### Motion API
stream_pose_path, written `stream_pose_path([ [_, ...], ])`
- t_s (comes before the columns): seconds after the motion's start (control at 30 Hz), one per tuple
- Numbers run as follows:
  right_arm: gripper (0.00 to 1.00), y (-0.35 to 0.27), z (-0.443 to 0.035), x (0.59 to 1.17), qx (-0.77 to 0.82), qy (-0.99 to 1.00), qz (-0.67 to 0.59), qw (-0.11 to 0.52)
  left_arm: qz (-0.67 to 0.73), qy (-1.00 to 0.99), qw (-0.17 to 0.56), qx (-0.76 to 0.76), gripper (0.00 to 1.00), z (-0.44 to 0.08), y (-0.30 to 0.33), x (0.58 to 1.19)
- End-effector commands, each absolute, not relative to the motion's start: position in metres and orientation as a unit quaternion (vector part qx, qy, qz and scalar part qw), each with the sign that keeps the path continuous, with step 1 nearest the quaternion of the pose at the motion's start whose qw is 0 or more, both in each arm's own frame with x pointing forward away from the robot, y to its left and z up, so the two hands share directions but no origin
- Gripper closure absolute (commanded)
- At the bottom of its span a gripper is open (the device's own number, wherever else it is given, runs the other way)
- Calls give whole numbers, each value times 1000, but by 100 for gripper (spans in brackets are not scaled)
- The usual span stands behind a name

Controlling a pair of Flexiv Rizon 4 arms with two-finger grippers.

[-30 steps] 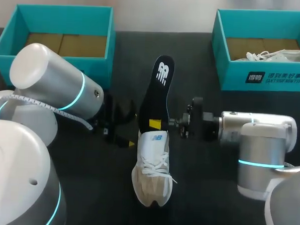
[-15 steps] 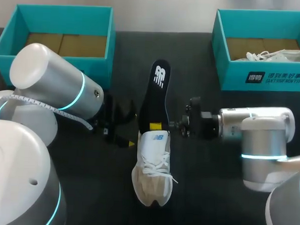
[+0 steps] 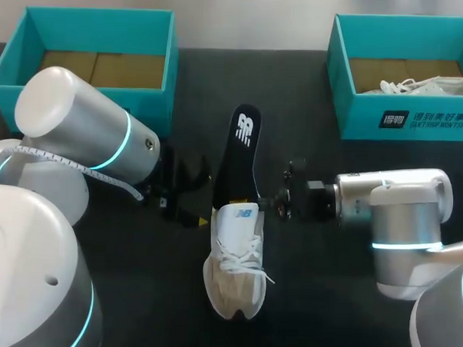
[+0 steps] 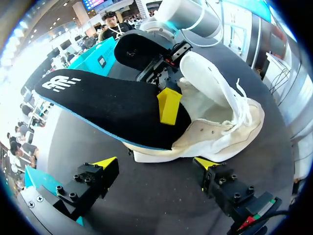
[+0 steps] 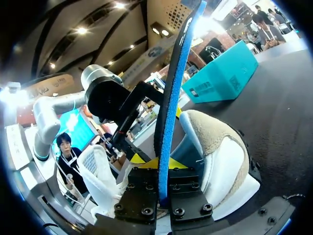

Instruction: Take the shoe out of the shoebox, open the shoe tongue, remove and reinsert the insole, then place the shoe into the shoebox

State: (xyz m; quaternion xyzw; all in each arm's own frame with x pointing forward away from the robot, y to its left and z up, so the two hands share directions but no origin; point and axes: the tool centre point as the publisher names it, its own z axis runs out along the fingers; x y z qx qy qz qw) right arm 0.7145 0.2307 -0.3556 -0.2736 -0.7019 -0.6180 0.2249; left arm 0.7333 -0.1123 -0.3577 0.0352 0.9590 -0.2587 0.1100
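Note:
A white shoe lies in the middle of the table, toe toward the near edge. A black insole with a blue rim stands tilted out of its heel opening. My right gripper is shut on the insole's lower part just above the heel; in the right wrist view the insole's edge rises from between the jaws of the right gripper, next to the shoe's heel. My left gripper stands open just left of the shoe, beside the insole, holding nothing.
An empty teal shoebox stands at the back left. A second teal box at the back right holds another white shoe. My left arm fills the left foreground.
The right gripper has moved left and toward the shoe, and the insole has slid lower into the heel opening. The left arm has stayed still.

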Motion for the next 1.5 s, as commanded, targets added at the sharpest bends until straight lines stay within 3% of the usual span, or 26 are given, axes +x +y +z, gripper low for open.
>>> stream_pose_path([
  [0.03,100,232,-364,708,-272,-701,-620,223,-260,959,110,36,0,-357,-111,732],
  [0.17,100,232,-359,709,-262,-697,-631,219,-260,959,110,36,0,-357,-111,732],
  [0.2,96,232,-358,710,-259,-696,-633,218,-260,959,110,36,0,-357,-111,732],
  [0.23,80,232,-356,710,-257,-695,-635,217,-260,959,110,36,0,-357,-111,732],
  [0.27,73,232,-355,711,-255,-695,-636,216,-260,959,110,36,0,-357,-111,732],
  [0.3,72,232,-354,712,-253,-696,-636,215,-260,959,110,36,0,-357,-111,732],
  [0.7,75,236,-339,718,-229,-707,-637,203,-260,959,110,36,0,-357,-111,732],
  [1.33,71,236,-314,733,-207,-711,-649,173,-260,959,110,36,0,-357,-111,732],
  [1.43,73,237,-312,737,-205,-710,-652,168,-260,959,110,36,0,-357,-111,732],
  [1.5,83,238,-312,738,-205,-710,-654,165,-260,959,110,36,0,-357,-111,732],
])
